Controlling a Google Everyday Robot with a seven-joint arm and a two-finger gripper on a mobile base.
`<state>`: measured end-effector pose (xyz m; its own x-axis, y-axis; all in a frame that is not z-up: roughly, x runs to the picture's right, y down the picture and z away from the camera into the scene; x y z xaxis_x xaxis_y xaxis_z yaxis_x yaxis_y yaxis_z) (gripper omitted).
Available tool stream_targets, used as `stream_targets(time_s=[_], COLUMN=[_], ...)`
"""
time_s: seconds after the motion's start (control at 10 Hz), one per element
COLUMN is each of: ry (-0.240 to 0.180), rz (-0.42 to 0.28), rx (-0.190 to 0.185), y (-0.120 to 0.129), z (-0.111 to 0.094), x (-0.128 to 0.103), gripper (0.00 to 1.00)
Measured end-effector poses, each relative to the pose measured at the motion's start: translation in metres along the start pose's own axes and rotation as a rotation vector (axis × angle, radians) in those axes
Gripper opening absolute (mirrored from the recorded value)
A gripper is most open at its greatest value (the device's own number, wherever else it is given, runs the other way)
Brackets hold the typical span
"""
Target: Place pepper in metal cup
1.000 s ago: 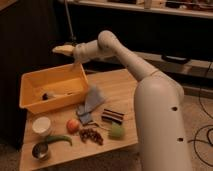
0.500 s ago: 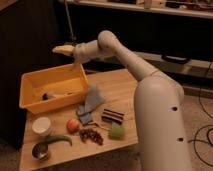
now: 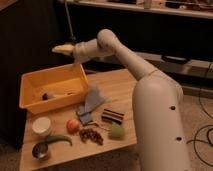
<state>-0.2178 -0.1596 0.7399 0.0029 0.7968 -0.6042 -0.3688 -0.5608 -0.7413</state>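
Gripper (image 3: 62,48): pale cream-yellow, hanging above the far rim of the bin (image 3: 30,85)
Bin: bright yellow-orange all over
Arm (image 3: 150,95): off-white, a few small dark dots low on its body
Table (image 3: 120,87): light wood tone, plain
Pepper (image 3: 59,138): deep green
Metal cup (image 3: 41,150): silver-grey rim, dark inside
Second cup (image 3: 41,125): white
Round fruit (image 3: 73,125): red-orange
Other round fruit (image 3: 116,131): pale green
Cloth (image 3: 92,100): grey-blue
Small packet (image 3: 113,116): black with white stripes
Clustered snack (image 3: 91,135): dark reddish-brown, speckled
Backdrop behind the table: near black
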Motion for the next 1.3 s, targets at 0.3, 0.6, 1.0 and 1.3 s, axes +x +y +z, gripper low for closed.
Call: stream_targets(time_s=[0.3, 0.6, 1.0, 1.3], ry=[-0.001, -0.002, 0.027, 0.055], rz=[0.001, 0.001, -0.03, -0.105], rx=[0.001, 0.001, -0.006, -0.032], y=[-0.001, 0.0, 0.0, 0.001], z=[-0.001, -0.001, -0.001, -0.001], x=[0.0, -0.001, 0.003, 0.042], gripper=[0.8, 0.8, 0.8, 0.8])
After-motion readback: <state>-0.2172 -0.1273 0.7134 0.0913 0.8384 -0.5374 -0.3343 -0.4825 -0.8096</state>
